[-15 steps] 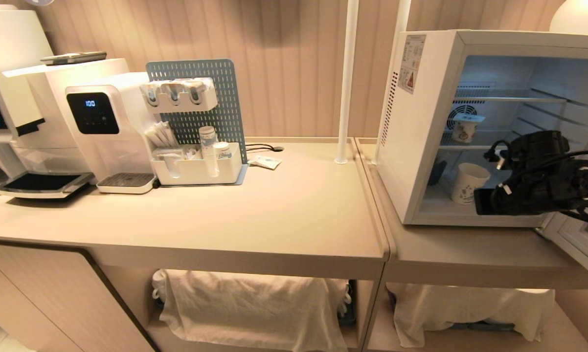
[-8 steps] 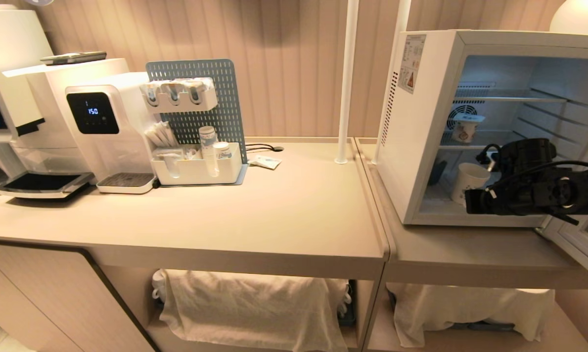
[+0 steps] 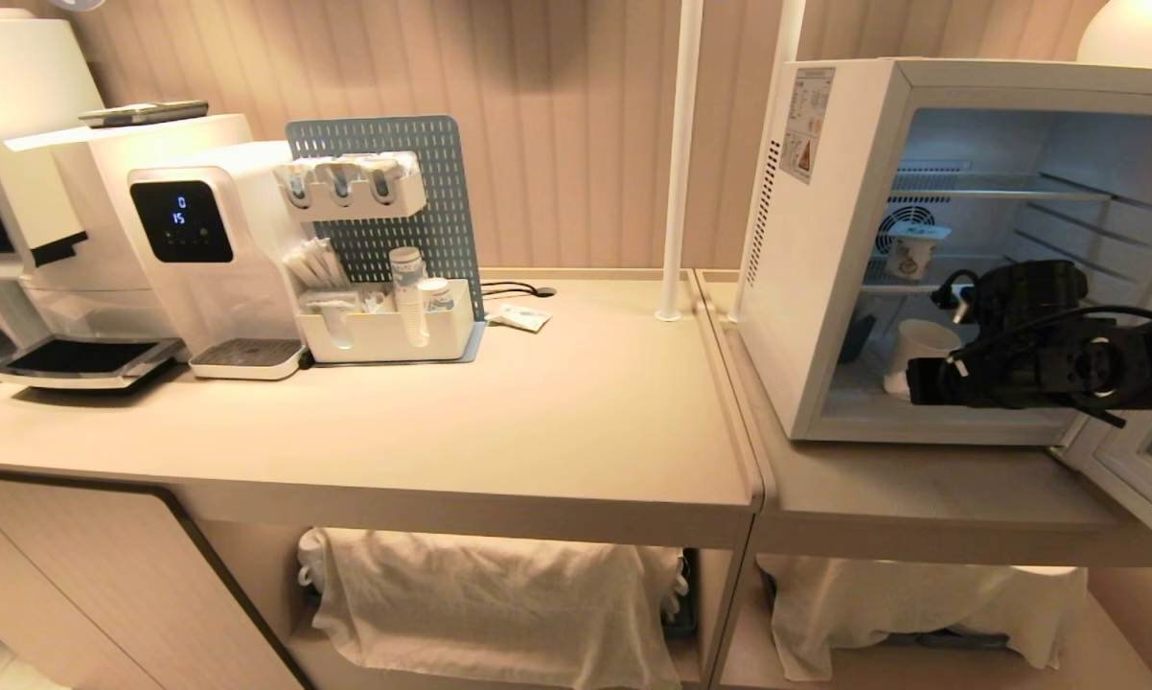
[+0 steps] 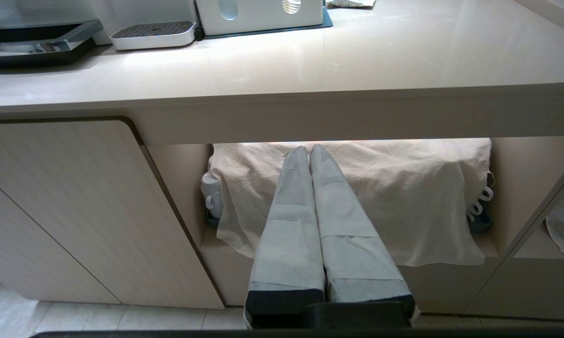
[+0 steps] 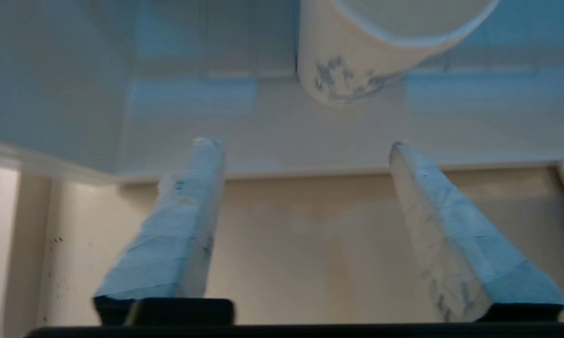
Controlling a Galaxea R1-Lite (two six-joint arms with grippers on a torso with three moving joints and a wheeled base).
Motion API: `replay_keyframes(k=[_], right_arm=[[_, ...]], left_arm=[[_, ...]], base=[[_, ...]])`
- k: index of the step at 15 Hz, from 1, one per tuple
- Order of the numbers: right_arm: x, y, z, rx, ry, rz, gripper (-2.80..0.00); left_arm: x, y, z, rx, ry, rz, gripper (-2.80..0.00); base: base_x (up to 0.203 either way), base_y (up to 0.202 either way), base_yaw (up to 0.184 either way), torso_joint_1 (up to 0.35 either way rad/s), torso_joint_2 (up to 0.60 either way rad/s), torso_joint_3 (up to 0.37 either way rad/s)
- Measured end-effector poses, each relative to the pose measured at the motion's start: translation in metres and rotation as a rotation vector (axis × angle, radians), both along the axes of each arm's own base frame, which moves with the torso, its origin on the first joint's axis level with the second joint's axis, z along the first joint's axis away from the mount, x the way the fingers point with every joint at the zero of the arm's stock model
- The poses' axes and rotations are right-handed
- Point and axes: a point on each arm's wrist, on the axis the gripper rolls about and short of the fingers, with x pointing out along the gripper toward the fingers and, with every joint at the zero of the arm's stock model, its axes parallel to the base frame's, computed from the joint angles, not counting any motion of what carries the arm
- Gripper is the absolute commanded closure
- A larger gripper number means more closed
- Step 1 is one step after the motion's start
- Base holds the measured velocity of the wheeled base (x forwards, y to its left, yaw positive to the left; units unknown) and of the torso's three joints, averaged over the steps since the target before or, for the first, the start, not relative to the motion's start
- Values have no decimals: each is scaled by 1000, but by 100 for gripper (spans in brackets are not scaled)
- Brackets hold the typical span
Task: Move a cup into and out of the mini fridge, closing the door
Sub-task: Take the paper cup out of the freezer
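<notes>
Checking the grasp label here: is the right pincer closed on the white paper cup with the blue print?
No: the right pincer stands open, and the white paper cup with the blue print sits beyond its fingertips, untouched.

I see the cup (image 3: 919, 347) standing on the mini fridge (image 3: 830, 287) floor, just beyond my right gripper (image 5: 305, 145); the fridge sits on the counter (image 3: 921, 489).
</notes>
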Motion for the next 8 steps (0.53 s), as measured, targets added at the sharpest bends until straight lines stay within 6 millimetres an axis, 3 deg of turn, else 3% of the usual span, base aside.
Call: replay_keyframes(k=[8], right_arm=[[25, -14, 5, -13, -99, -33, -280]], left_arm=[[0, 0, 0, 0, 0, 0, 0]], base=[[0, 0, 0, 0, 0, 0]])
